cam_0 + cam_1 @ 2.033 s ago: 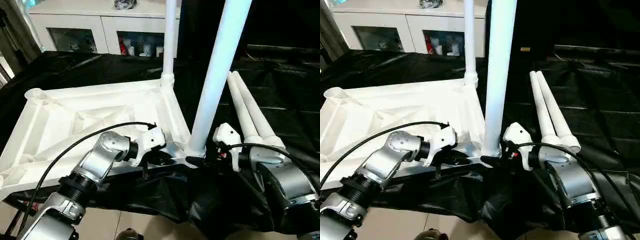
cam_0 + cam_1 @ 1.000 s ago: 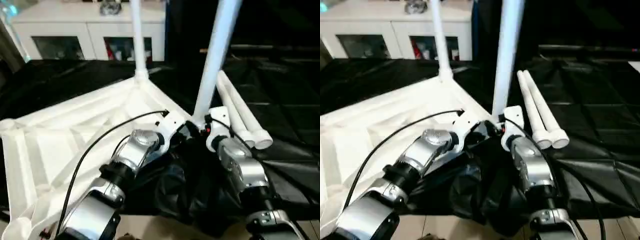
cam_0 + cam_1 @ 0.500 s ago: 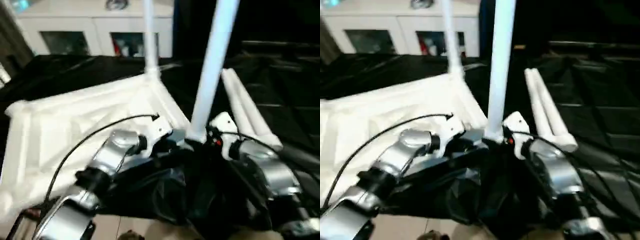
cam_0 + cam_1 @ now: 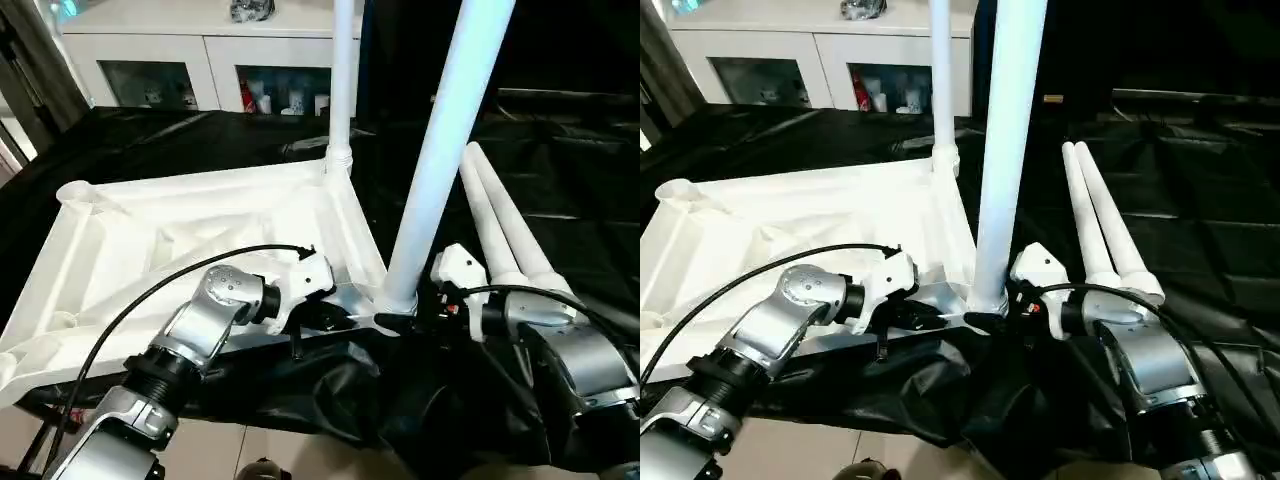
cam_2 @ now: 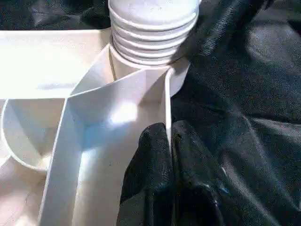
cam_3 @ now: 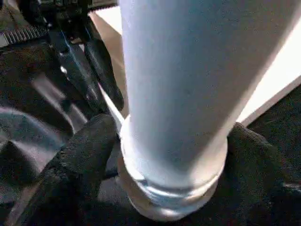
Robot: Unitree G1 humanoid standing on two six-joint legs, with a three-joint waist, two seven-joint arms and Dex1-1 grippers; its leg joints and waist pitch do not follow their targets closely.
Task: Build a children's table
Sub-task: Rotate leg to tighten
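Near leg [image 4: 440, 150] cut off above; socket half-hidden.

Both upright legs, the near one [image 4: 440, 160] and the far one [image 4: 342, 80], run off the top edge, so I can't see their ends. My right fingers [image 6: 89, 155] hide the near leg's base.

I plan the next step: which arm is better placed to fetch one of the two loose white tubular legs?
Probably the right. The two loose white tubular legs lie beside the right gripper, which clasps the near upright white leg. The left gripper pinches the white plastic tabletop rim.
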